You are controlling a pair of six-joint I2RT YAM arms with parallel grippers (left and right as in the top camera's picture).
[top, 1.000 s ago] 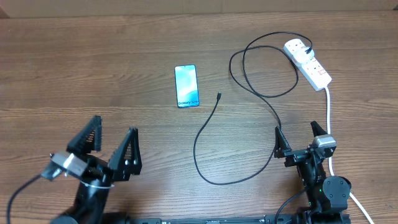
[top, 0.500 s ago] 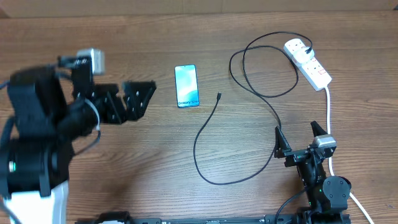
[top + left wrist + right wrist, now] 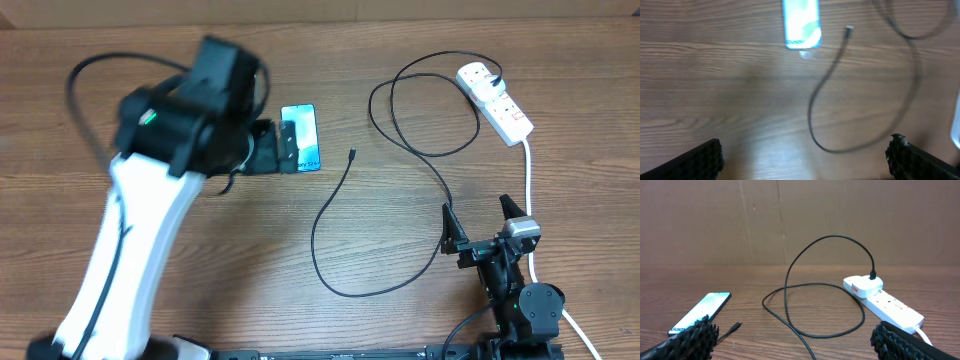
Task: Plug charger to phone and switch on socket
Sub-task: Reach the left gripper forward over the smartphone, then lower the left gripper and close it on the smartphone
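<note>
Charger [image 3: 313, 243] cable lies in a long loose curve on the wooden table [image 3: 230, 270], in the middle of the overhead frame. At the lower right of that frame is the right gripper [image 3: 480, 224]. Its two fingers are spread wide and it holds nothing. The lower bend of the cable passes just left of it, and the thick white cord [image 3: 527, 175] runs along its right side.

Higher up, the small plug [image 3: 352, 154] at the free end of the cable lies on the wood, just right of the phone [image 3: 306, 128] and apart from it. The phone lies flat with its blue screen up, in the upper middle of the frame. The left gripper [image 3: 288, 148] is over the left edge of the phone; whether it touches the phone cannot be told from above. In the blurred left wrist view its fingers stand wide apart at the bottom corners with nothing between them, and the phone and plug are at the top of the frame.

Farthest, at the upper right, lies the socket [image 3: 497, 100], and the other end of the cable goes into a white adapter on it.
</note>
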